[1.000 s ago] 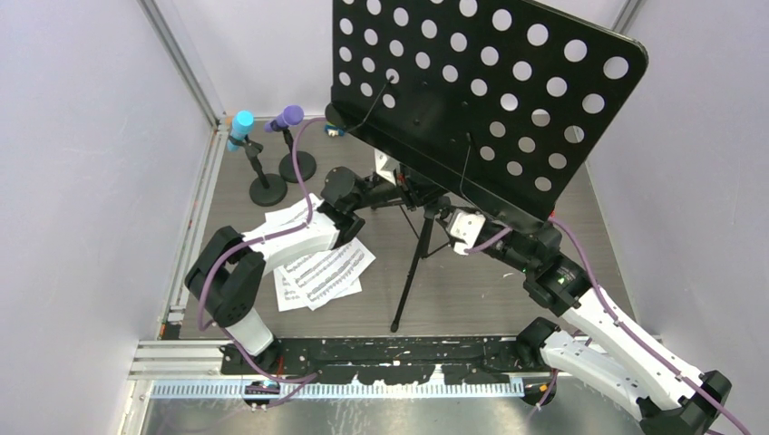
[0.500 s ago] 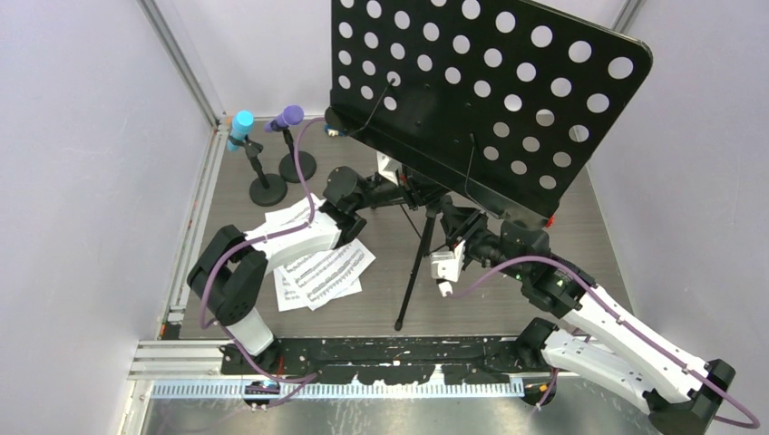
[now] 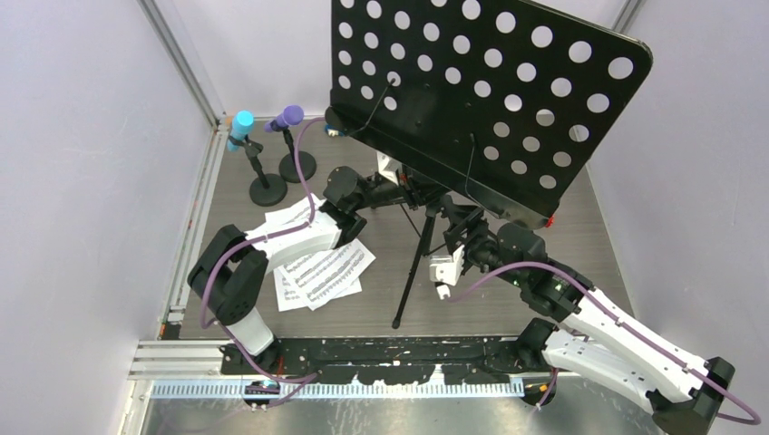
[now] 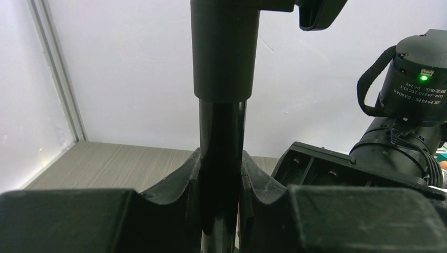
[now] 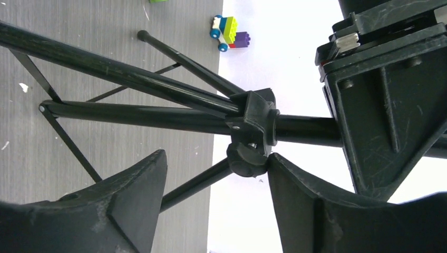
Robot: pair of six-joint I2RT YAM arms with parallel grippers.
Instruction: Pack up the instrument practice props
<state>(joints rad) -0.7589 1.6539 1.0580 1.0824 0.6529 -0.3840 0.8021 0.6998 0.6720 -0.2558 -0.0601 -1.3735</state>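
You get bright, even light and soft shadows in all 3 views. Both wrist views blur along the bottom.

upside-down "damiao" label [image 4: 415, 95] on arm motor [image 4: 421, 63]

Black perforated music rack [image 3: 472, 100] stands upright on its tripod legs [image 3: 410, 276]. White sheet-music pages [image 3: 322, 272] lie fanned just left. Cyan mic [image 3: 241, 127] and purple mic [image 3: 288, 117] sit in round-based holders [image 3: 268, 190] back-left.

Black hole-dotted music rack [image 3: 426, 131], cyan microphone [image 3: 242, 122], purple microphone [image 3: 290, 115], white note-lined pages [image 3: 326, 270].
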